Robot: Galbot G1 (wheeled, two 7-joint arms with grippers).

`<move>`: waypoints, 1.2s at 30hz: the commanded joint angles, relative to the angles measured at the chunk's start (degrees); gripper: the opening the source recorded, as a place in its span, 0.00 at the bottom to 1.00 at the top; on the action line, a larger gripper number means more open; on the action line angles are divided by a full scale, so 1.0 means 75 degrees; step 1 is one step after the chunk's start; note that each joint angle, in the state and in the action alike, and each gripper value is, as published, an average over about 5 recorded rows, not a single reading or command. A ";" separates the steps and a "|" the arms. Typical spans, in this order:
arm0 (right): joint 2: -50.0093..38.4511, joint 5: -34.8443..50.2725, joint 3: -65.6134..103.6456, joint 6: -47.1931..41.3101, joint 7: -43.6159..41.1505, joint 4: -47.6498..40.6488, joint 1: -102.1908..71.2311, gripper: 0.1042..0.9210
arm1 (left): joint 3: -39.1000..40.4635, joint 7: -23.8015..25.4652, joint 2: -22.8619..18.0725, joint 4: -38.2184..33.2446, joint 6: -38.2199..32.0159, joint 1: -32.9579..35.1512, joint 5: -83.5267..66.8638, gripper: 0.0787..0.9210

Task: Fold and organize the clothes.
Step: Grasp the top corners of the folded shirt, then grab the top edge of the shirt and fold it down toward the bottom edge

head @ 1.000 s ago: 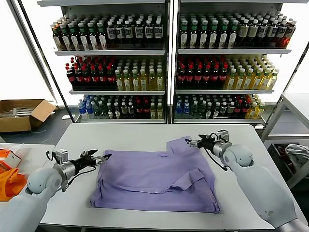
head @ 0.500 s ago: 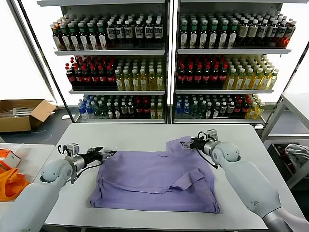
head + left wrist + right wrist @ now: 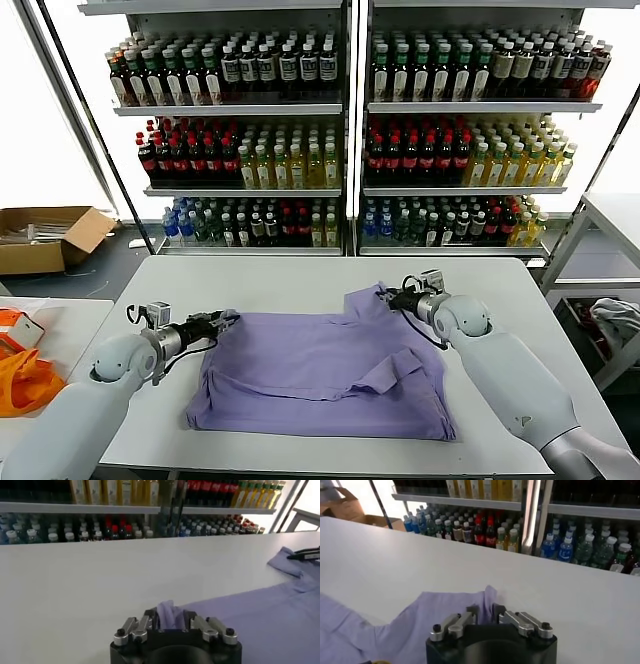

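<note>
One lavender T-shirt [image 3: 330, 375], two tools, left [image 3: 222, 322] and right [image 3: 392, 298], one cardboard box [image 3: 45, 236], two shelving units [image 3: 345, 120]

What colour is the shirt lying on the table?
The T-shirt is plain light purple, lavender, with no print showing. The head view shows it best.

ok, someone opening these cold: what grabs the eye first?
A lavender T-shirt spread over the white table, partly folded, fills the middle. Each gripper pinches a far corner of it: the left gripper at the robot's left corner, the right gripper at the raised corner on the right. Behind the table, shelves of bottles fill the back wall.
</note>
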 commanded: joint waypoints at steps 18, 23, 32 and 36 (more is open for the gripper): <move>-0.1069 0.1884 0.2078 -0.0013 0.0726 0.3922 -0.2061 0.00 | -0.1238 -0.1232 0.0551 -0.2818 -0.0512 0.1610 -0.0179 0.01; -0.1678 0.2179 0.2713 -0.0009 0.0885 0.5247 -0.3231 0.00 | -0.1797 -0.1247 0.0979 -0.3687 -0.0572 0.2712 -0.0155 0.01; -0.2285 0.2530 0.4340 -0.0008 0.1156 0.7134 -0.5922 0.00 | -0.2450 -0.1241 0.1392 -0.4524 -0.0588 0.4103 -0.0081 0.01; -0.2271 0.2388 0.4995 -0.0010 0.1243 0.7729 -0.7150 0.00 | -0.2706 -0.1158 0.1570 -0.4761 -0.0475 0.4669 0.0089 0.01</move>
